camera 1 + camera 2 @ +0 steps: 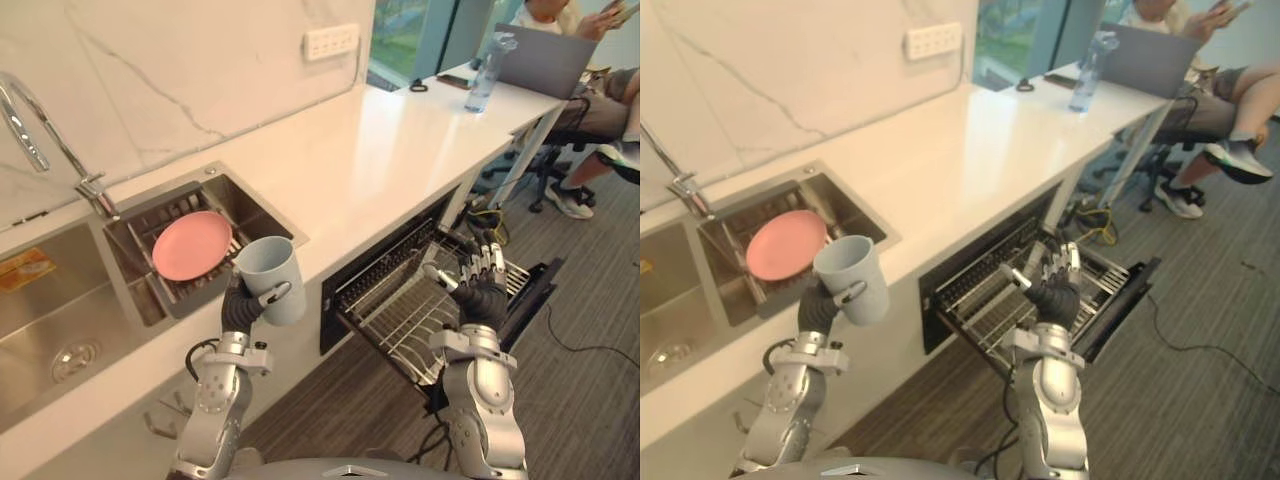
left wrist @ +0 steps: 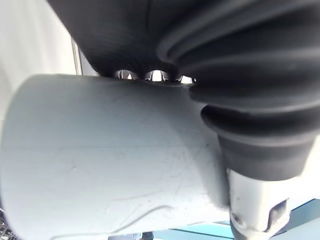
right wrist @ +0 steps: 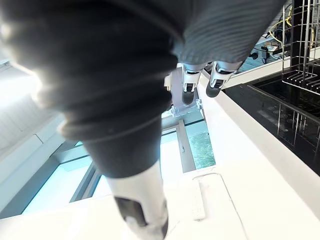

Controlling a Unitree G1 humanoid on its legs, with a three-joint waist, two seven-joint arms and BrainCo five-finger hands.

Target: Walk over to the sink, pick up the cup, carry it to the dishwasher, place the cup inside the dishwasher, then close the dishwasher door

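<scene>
The left hand's point(image 1: 240, 305) fingers point(image 2: 156, 76) are curled tight round a pale blue-grey cup point(image 1: 272, 275). It is held upright in the air at the worktop point(image 1: 380, 150) edge, just in front of the sink point(image 1: 60, 300). A pink plate point(image 1: 192, 244) lies in the sink's drainer basket behind it. The right hand point(image 1: 482, 295) is raised with straight, spread fingers point(image 1: 483, 258), holding nothing, above the pulled-out wire rack point(image 1: 400, 310) of the open dishwasher point(image 1: 535, 285).

A pink plate point(image 1: 192, 245) lies near the tap point(image 1: 92, 188). Far along the counter point(image 1: 370, 150), a bottle point(image 1: 482, 82) stands beside a laptop point(image 1: 545, 58).
</scene>
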